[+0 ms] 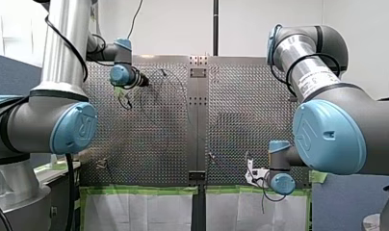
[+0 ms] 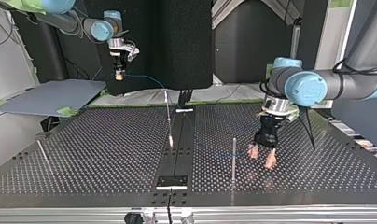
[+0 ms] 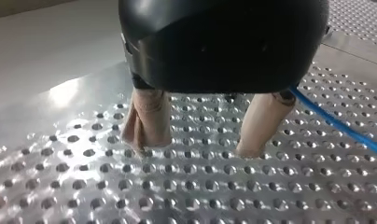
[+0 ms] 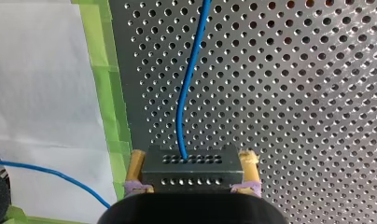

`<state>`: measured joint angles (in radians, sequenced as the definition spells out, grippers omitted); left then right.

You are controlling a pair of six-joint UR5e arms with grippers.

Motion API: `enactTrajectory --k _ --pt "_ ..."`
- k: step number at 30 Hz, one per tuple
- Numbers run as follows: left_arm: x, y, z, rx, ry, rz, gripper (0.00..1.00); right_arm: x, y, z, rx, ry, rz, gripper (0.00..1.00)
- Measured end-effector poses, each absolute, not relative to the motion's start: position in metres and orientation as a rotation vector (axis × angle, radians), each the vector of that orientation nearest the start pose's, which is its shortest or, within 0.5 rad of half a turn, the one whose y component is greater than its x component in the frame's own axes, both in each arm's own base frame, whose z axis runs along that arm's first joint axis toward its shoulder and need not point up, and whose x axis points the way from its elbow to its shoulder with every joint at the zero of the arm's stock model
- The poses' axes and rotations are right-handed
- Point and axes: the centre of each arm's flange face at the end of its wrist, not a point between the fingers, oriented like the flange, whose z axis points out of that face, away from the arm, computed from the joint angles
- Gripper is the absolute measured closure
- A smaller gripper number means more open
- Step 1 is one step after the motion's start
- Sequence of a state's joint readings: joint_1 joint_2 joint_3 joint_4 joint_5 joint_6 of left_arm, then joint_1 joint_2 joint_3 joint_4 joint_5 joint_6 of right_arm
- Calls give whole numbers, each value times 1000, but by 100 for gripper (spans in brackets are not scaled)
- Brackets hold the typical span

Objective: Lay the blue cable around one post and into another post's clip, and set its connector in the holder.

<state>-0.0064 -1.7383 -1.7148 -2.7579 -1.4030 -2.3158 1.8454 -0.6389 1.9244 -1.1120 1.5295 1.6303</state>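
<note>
Currently right gripper (image 4: 193,161) clamps connector (image 4: 191,173) at end of blue cable (image 4: 181,116), likely steering slack; left gripper (image 3: 198,148), spread empty beside cable, poised to grab.

blue cable (image 4: 186,88): runs off the right wrist view ahead of the connector (image 4: 190,175), far end cut off; too thin to trace in the front view.
connector: near edge hidden behind the black body of my right gripper (image 4: 192,157).
my left gripper (image 3: 197,148): the fingers' (image 3: 149,121) roots hidden under its black housing.
post (image 2: 233,158): toward the top view's 5 o'clock; blue cable beside it too faint to tell whether they touch.
my right gripper, top view: at 10 o'clock, its load too small to tell.
</note>
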Motion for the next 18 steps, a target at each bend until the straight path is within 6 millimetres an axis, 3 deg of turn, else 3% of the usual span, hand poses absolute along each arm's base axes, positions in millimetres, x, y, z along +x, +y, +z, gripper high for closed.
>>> enactTrajectory --k 6,18 --pt "548 -153 362 -451 1451 -787 0 277 -474 -77 1565 -1212 1369 100" --pt "541 -169 370 -472 1441 -948 0 276 -472 -78 1583 -1211 1350 100"
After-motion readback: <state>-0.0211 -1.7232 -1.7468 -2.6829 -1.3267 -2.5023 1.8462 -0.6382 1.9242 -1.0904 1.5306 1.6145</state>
